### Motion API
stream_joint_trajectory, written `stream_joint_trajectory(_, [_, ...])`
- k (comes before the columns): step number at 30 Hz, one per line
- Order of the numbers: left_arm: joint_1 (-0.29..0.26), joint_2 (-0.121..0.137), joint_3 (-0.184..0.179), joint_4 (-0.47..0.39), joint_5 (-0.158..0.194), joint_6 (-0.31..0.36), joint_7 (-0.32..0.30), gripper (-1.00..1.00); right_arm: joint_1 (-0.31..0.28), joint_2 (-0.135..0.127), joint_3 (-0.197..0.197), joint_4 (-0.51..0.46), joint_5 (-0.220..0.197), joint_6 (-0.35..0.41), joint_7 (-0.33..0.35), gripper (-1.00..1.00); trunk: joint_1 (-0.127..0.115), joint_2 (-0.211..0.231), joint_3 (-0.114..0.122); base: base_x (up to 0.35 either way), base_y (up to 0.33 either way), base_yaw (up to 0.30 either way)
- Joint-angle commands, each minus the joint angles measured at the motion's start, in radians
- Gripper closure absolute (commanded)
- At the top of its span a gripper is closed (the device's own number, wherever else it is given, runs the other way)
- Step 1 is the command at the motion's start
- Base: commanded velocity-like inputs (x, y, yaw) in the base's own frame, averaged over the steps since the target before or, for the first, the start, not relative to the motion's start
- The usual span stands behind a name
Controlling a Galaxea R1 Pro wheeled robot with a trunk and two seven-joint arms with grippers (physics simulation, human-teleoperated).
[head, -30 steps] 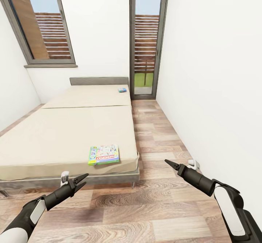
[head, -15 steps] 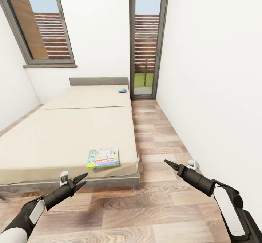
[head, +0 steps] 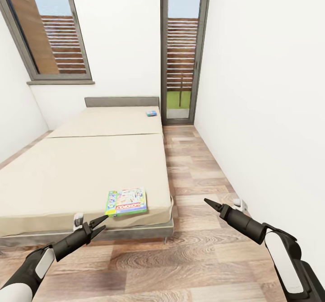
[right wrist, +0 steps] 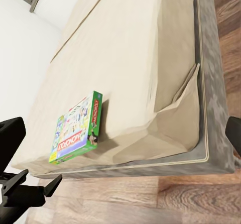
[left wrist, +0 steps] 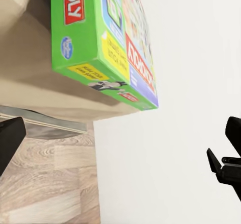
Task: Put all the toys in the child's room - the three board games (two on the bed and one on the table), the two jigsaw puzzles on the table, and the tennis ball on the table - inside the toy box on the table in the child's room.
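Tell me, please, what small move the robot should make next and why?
Probably roll slightly closer to the bed, then reach the left tool over the green-edged board game. That box lies flat near the mattress's foot edge, just beyond the open, empty left tool; the right tool hangs over the floor, farther away.

A green-edged board game lies at the bed's near right corner; a small blue game sits far by the headboard.
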Motion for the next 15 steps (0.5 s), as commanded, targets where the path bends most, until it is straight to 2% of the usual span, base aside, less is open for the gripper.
stream_joint_trajectory(1, [-0.001, 0.001, 0.002, 0.000, 0.002, 0.009, -0.002, -1.00, -0.001, 0.000, -0.002, 0.000, 0.000, 0.006, 0.003, -1.00, 0.000, 0.000, -0.001, 0.016, 0.000, 0.000])
stream_joint_trajectory(7, [-0.001, 0.004, 0.002, 0.000, 0.002, 0.019, -0.003, -1.00, -0.001, 0.000, -0.002, 0.000, 0.000, 0.006, 0.003, -1.00, 0.000, 0.000, -0.001, 0.029, 0.000, 0.000])
stream_joint_trajectory(15, [-0.001, 0.016, 0.002, -0.001, 0.002, 0.039, -0.042, -1.00, -0.001, -0.001, -0.003, 0.000, 0.001, 0.006, 0.003, -1.00, 0.000, 0.000, -0.001, 0.154, 0.000, 0.000])
